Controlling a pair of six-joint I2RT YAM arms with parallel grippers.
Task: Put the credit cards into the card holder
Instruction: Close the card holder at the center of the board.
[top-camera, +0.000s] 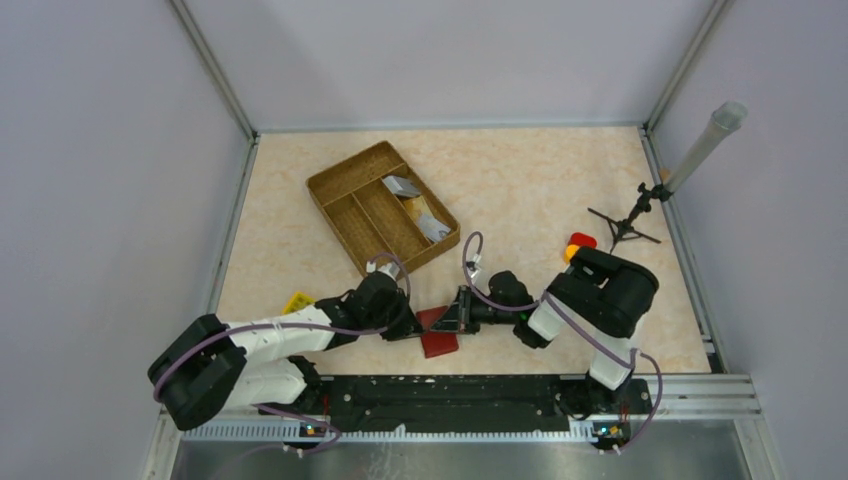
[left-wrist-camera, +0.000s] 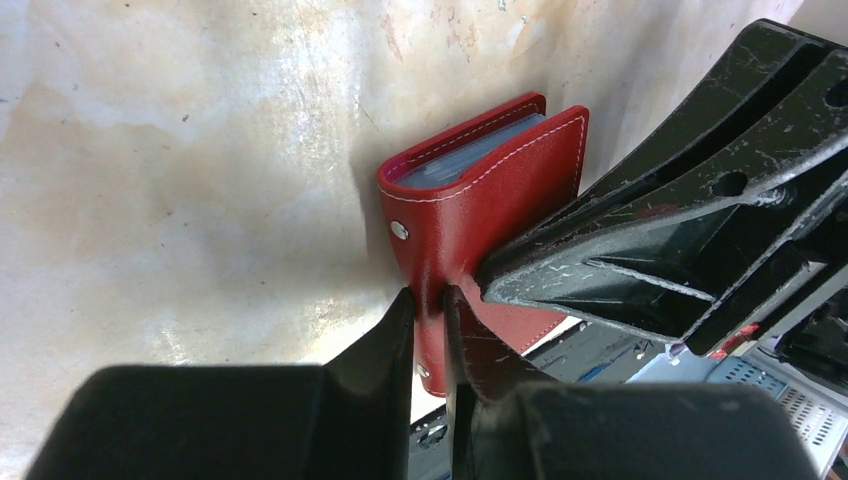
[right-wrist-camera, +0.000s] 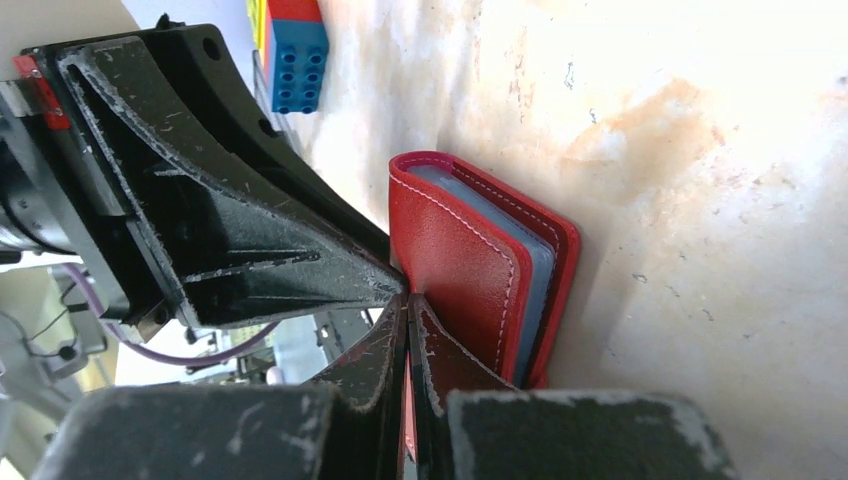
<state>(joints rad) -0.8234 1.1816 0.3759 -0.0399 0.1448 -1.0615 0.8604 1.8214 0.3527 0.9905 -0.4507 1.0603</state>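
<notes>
The red leather card holder (top-camera: 438, 335) lies flat near the table's front middle, its grey-blue inner leaves showing between the covers (left-wrist-camera: 480, 190) (right-wrist-camera: 460, 250). My left gripper (top-camera: 412, 328) (left-wrist-camera: 430, 300) is shut on its red snap flap. From the other side my right gripper (top-camera: 455, 318) (right-wrist-camera: 408, 305) is shut on a thin red flap of the same holder, and the two sets of fingertips almost touch. The credit cards lie apart in the wicker tray: a grey one (top-camera: 401, 185) and a tan-and-grey pair (top-camera: 428, 218).
The wicker tray (top-camera: 340, 185) with long compartments sits diagonally at the back centre. A yellow-red-blue toy block (top-camera: 297, 301) (right-wrist-camera: 295, 50) lies by the left arm. A red-orange object (top-camera: 580, 243) and a small tripod holding a tube (top-camera: 640, 205) stand at the right.
</notes>
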